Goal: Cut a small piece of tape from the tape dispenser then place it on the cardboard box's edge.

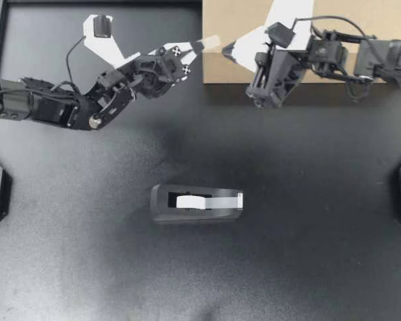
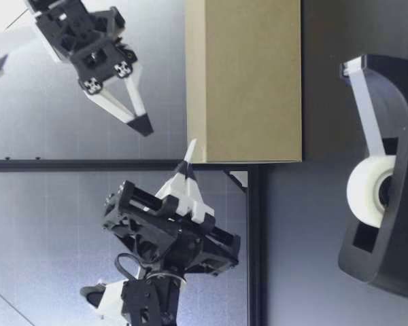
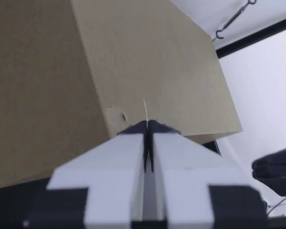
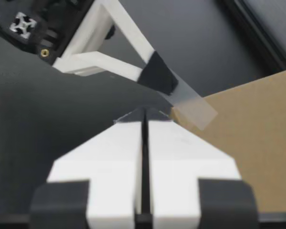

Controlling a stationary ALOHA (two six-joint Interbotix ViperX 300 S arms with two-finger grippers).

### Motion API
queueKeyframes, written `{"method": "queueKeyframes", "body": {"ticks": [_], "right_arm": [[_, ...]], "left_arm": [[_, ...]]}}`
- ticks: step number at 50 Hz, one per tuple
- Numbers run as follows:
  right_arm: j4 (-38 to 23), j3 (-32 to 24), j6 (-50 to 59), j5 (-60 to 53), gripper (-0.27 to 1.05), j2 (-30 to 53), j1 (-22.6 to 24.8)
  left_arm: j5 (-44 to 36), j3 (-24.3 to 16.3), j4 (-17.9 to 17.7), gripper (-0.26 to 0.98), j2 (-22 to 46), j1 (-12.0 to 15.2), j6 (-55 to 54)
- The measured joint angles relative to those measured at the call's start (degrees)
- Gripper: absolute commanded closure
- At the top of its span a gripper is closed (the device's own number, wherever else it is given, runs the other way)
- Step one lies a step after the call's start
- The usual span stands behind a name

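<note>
My left gripper (image 1: 202, 45) is shut on a small translucent piece of tape (image 1: 212, 41), held at the left edge of the cardboard box (image 1: 219, 68). In the left wrist view the tape (image 3: 145, 109) sticks out edge-on from the closed fingers (image 3: 133, 157), close to the box's corner (image 3: 148, 57). My right gripper (image 1: 226, 48) is shut just beside the tape, with nothing visible between its fingers. From the right wrist, the tape (image 4: 193, 107) hangs from my left gripper (image 4: 157, 78), just ahead of my right gripper (image 4: 144, 110). The black tape dispenser (image 1: 197, 202) sits mid-table.
In the low view the dispenser (image 2: 381, 176) with its white roll stands nearest the camera, and the box (image 2: 245, 81) stands upright behind it. Both grippers hover above the table near the box's upper corner. Dark table surface lies around the dispenser.
</note>
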Motion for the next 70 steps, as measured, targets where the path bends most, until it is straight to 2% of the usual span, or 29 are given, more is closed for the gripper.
{"method": "queueKeyframes", "body": {"ticks": [23,70], "right_arm": [[0.0,-3.34,-0.09,-0.35,0.88,6.15,-1.67],[0.0,-10.37,-1.76,2.72,0.88,15.56,-3.69]], "left_arm": [[0.0,-0.09,0.0,0.83,2.9,0.88,-2.72],[0.62,0.0,0.0,0.82,2.9,0.88,-2.99]]}}
